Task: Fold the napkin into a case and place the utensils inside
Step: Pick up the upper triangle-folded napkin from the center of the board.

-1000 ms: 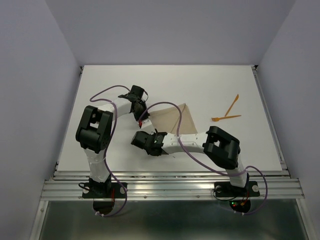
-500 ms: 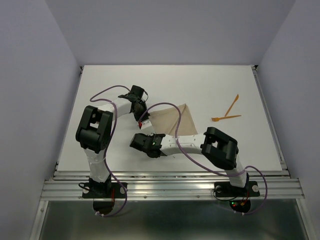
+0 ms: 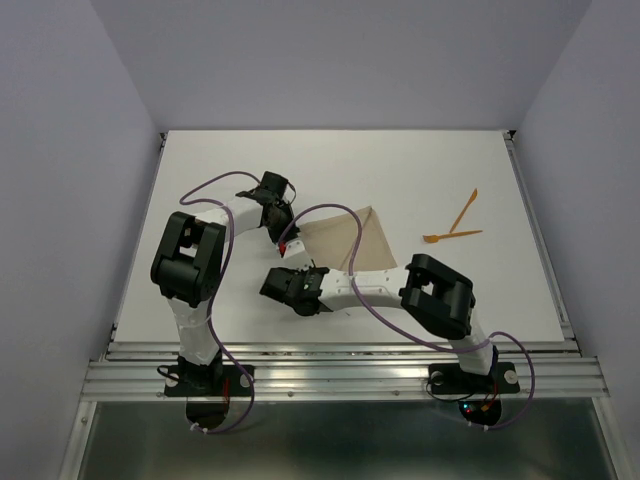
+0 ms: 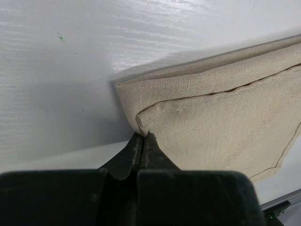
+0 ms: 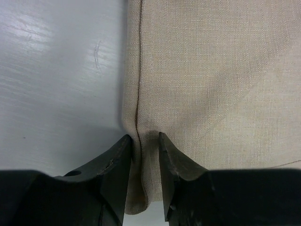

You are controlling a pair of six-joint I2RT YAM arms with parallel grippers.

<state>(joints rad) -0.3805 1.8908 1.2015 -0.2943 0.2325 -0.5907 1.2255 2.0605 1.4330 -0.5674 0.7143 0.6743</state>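
Note:
The tan napkin [image 3: 352, 240] lies folded in layers at mid-table. My left gripper [image 3: 288, 241] is at its left corner. In the left wrist view it is shut [image 4: 143, 135] on the corner of the top layer of the napkin [image 4: 221, 127]. My right gripper [image 3: 300, 284] is at the near-left edge. In the right wrist view its jaws [image 5: 143, 141] are open around the hemmed edge of the napkin [image 5: 211, 80]. Two orange utensils [image 3: 463, 211] [image 3: 452, 236] lie on the table to the right, apart from the cloth. No finished pouch shows.
The white table [image 3: 400, 170] has a metal rail [image 3: 340, 350] along its near edge and grey walls on three sides. Purple cables [image 3: 330, 212] loop over both arms, one crossing above the napkin.
My right arm has shifted slightly left and toward the near edge, with the cloth edge between its open jaws. The left gripper has stayed at the corner.

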